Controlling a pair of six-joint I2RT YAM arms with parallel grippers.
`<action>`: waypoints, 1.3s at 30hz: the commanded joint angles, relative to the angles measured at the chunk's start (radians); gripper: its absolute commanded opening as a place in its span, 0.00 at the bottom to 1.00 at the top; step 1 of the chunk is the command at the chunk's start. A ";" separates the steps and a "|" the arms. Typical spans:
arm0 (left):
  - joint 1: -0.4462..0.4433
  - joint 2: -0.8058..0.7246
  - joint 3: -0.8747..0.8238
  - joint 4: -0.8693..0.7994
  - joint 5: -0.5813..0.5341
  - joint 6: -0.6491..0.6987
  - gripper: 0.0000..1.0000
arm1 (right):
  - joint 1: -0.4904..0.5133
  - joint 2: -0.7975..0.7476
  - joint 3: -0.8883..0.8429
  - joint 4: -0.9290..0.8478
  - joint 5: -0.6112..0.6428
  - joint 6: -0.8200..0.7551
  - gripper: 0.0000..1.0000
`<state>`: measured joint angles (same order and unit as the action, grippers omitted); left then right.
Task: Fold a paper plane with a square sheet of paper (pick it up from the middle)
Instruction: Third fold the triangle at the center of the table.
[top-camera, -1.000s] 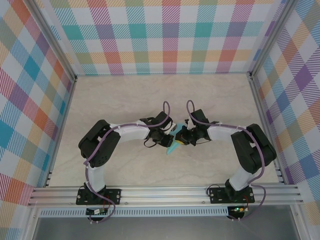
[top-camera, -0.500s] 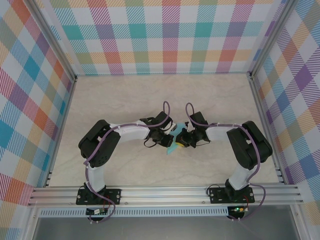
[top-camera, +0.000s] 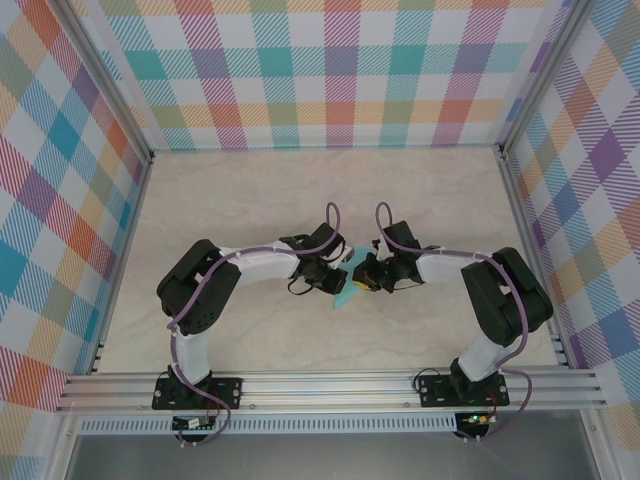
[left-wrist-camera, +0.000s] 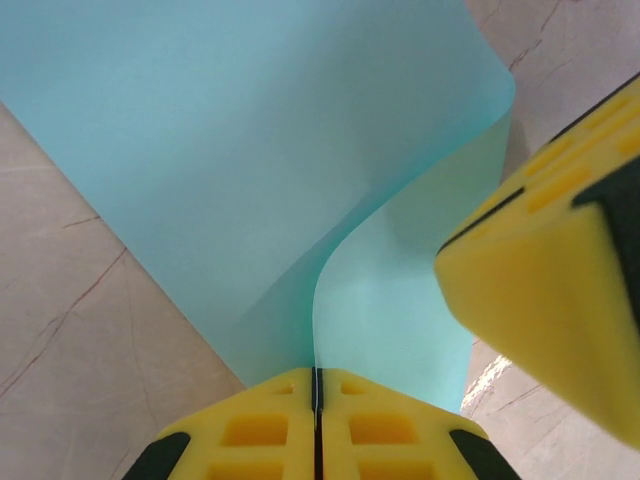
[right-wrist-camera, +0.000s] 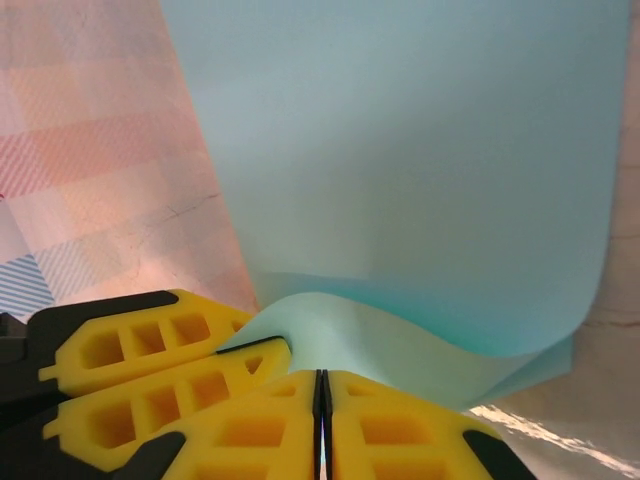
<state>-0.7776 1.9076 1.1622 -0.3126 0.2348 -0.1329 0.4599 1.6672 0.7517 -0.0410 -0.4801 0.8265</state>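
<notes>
The square sheet of paper (top-camera: 346, 288) is light turquoise and lies bent under both grippers on the middle of the table. My left gripper (top-camera: 333, 278) is shut on it; in the left wrist view the sheet (left-wrist-camera: 250, 150) curves up out of the shut jaws (left-wrist-camera: 317, 376), with a right-gripper finger (left-wrist-camera: 545, 290) close at the right. My right gripper (top-camera: 363, 281) is closing on the opposite side. Seen from the right wrist, the sheet (right-wrist-camera: 400, 150) bulges in a curl just ahead of that gripper (right-wrist-camera: 321, 378), and the left gripper's fingers (right-wrist-camera: 150, 370) pinch its edge at the left.
The marbled beige table (top-camera: 250, 200) lies inside checked walls with aluminium rails (top-camera: 330, 385) along the near edge. Both arms bend inward from their bases and meet at the centre, their purple cables looping above the wrists.
The right arm's elbow swung a little to the left and came back. The sheet and both grippers stay about where they were.
</notes>
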 joint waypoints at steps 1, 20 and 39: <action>0.013 0.030 -0.012 -0.030 -0.019 0.020 0.07 | -0.017 0.016 0.006 0.000 -0.002 -0.016 0.10; 0.014 0.031 -0.010 -0.038 -0.014 0.019 0.07 | -0.055 -0.003 0.050 -0.080 0.021 -0.049 0.09; 0.013 0.034 -0.006 -0.050 -0.011 0.024 0.08 | -0.102 0.006 0.087 -0.100 -0.007 -0.083 0.08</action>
<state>-0.7761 1.9083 1.1622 -0.3134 0.2379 -0.1291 0.3798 1.7077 0.7990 -0.1200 -0.4610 0.7696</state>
